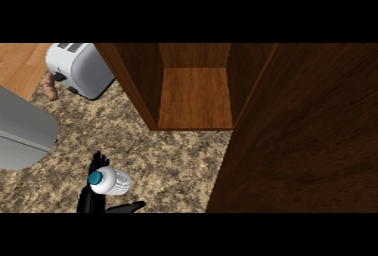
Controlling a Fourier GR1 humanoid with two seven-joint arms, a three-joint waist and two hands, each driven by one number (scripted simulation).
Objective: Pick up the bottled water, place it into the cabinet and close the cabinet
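The left hand (94, 192) is open beside the bottle (111, 180), which stands on the counter (170, 160) near the view's lower edge, teal cap up. The cabinet (193, 95) stands open beyond it, its door (303, 140) swung out to the right; a toaster (77, 67) sits at upper left.

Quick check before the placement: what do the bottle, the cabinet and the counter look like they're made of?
Bottled water: seemingly pale, ribbed plastic with a glossy teal cap, standing by the left hand.
Cabinet: wood, going by its warm brown grain, matte; its door is darker.
Counter: speckled beige-brown, probably granite or a stone-look laminate.
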